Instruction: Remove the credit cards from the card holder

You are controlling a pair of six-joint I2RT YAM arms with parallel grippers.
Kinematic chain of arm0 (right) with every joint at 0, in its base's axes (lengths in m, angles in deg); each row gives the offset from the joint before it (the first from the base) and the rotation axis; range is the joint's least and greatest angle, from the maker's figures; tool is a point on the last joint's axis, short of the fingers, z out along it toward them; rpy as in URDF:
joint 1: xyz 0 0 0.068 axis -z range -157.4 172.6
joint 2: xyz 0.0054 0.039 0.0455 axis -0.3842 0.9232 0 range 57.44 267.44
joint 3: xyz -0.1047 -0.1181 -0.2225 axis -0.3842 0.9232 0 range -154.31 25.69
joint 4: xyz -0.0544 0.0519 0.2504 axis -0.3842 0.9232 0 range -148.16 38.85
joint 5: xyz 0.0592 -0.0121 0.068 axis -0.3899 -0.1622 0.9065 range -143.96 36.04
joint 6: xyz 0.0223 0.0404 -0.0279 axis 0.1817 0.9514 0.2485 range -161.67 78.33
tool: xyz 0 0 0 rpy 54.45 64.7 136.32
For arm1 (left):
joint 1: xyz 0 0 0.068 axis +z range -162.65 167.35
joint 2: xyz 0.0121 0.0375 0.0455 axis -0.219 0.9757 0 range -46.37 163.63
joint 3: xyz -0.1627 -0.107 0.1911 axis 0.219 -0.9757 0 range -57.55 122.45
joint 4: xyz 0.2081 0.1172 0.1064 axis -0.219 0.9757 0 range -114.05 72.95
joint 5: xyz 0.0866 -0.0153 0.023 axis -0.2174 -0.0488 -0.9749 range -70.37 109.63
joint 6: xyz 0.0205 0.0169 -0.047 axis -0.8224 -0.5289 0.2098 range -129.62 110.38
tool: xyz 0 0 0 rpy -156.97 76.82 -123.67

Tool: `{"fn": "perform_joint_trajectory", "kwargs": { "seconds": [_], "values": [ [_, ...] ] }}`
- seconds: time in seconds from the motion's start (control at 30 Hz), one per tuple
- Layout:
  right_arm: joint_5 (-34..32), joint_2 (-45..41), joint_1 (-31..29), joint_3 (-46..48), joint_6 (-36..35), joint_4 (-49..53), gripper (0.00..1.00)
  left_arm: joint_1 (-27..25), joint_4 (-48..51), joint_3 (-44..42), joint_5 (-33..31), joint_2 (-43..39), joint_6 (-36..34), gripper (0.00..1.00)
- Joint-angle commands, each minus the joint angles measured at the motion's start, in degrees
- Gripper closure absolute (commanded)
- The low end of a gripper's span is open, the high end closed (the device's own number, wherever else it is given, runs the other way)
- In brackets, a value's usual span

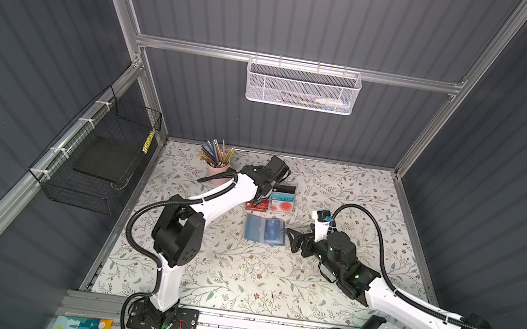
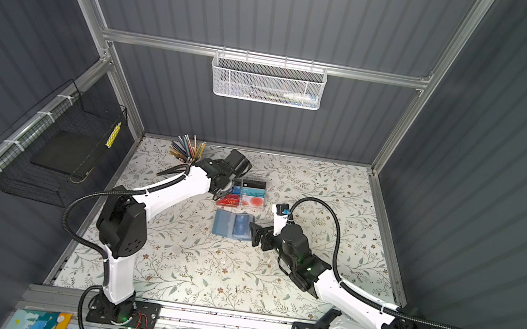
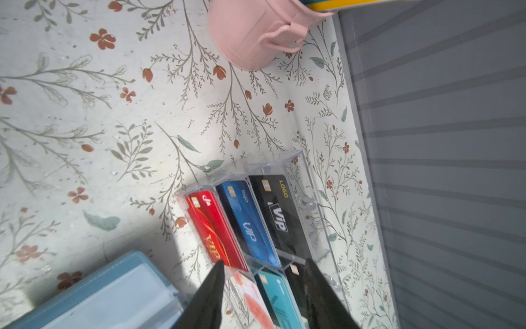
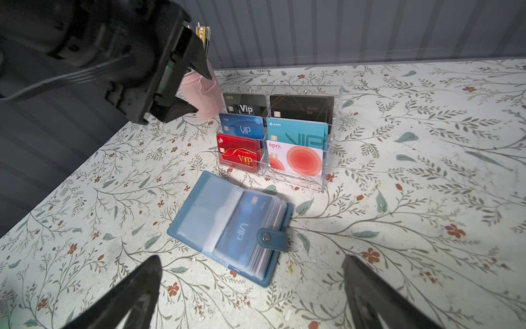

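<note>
Floral tabletop [image 4: 398,199]; card holder [image 4: 199,216] open mid-frame, blue card [image 4: 242,225] sleeved; right gripper [image 4: 252,257] wide open, empty; left gripper [image 3: 264,262] parted, empty, at rack [image 4: 333,114]. Risk: unpinned holder slides with card.

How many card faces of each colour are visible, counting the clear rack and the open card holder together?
Black cards: 2
Blue cards: 2, one in the rack, one in the card holder
Teal card: 1
Red card: 1, edges of more behind it
White card with red circles: 1
Total: 7
</note>
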Motion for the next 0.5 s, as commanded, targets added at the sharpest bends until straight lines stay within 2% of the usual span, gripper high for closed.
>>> {"fn": "perform_joint_trajectory", "kwargs": {
  "seconds": [0.0,0.13,0.33,0.43,0.47],
  "values": [
    [0.6,-0.3,0.4,-0.6,1.3,1.2,0.01,-0.9,-2.1,-5.2,-2.8,-4.5,-8.7,0.34],
    [0.1,0.3,0.5,-1.7,2.1,3.0,0.01,-1.8,-6.6,-11.9,-2.5,-10.8,-18.8,0.02],
    [2.8,0.6,1.8,-0.7,5.6,1.4,0.01,-1.9,-11.9,-22.0,0.6,-19.3,-34.6,0.00],
    [4.5,3.0,2.6,0.1,7.7,-0.3,0.01,-1.9,-14.0,-26.1,2.5,-23.8,-45.1,0.00],
    [4.9,3.6,2.7,0.0,7.9,-0.3,0.01,-1.9,-14.3,-28.1,2.7,-25.4,-46.4,0.00]
  ]
}}
